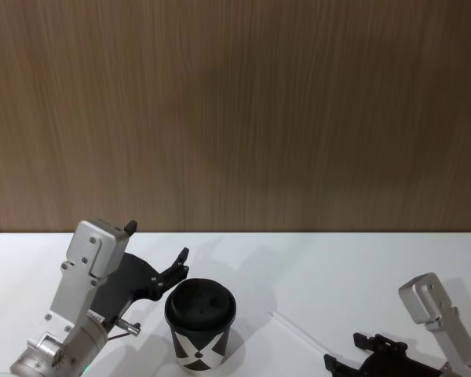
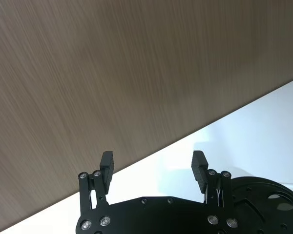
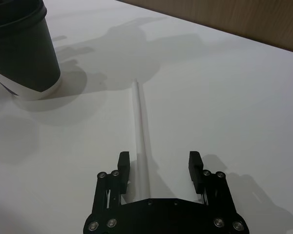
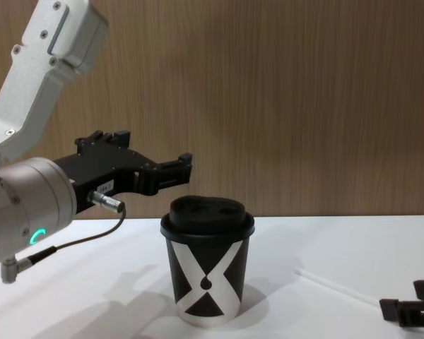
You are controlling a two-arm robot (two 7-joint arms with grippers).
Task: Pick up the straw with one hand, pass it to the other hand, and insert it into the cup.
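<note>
Straw flat on the desk, right tool spread around its near end.
The white straw (image 3: 140,126) lies flat on the white desk (image 3: 244,97), right of the black X-patterned cup (image 4: 208,268) and apart from it, with its far end the nearer to the cup. The right tool (image 3: 159,161) sits low at the near right, its fingers spread with the straw's near end between them, not pinched. The left tool (image 2: 153,158) hangs above the desk just left of the lidded cup, fingers spread and empty, aimed toward the wood-panelled wall (image 1: 235,118).
</note>
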